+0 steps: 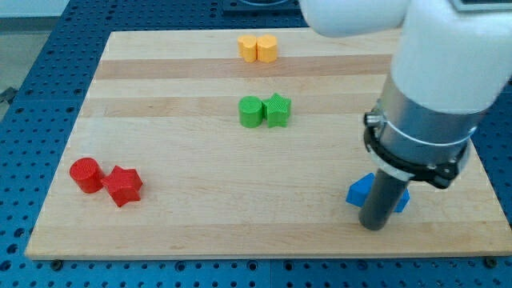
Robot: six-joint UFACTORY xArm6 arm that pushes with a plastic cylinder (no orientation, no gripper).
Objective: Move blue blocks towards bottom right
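Observation:
Blue block pieces (pixel 360 191) lie near the board's bottom right, mostly hidden behind the dark rod; blue shows on both sides of the rod, at its left and at its right (pixel 402 200). I cannot tell their shapes or whether they are one block or two. My tip (pixel 374 226) rests on the board just in front of the blue, touching or nearly touching it. The white arm body fills the view's upper right.
Two yellow blocks (pixel 258 48) sit together at the top middle. A green cylinder (pixel 250 111) and a green star (pixel 278 110) touch at the centre. A red cylinder (pixel 85 174) and a red star (pixel 123 186) sit at the bottom left. The wooden board (pixel 200 224) lies on a blue perforated table.

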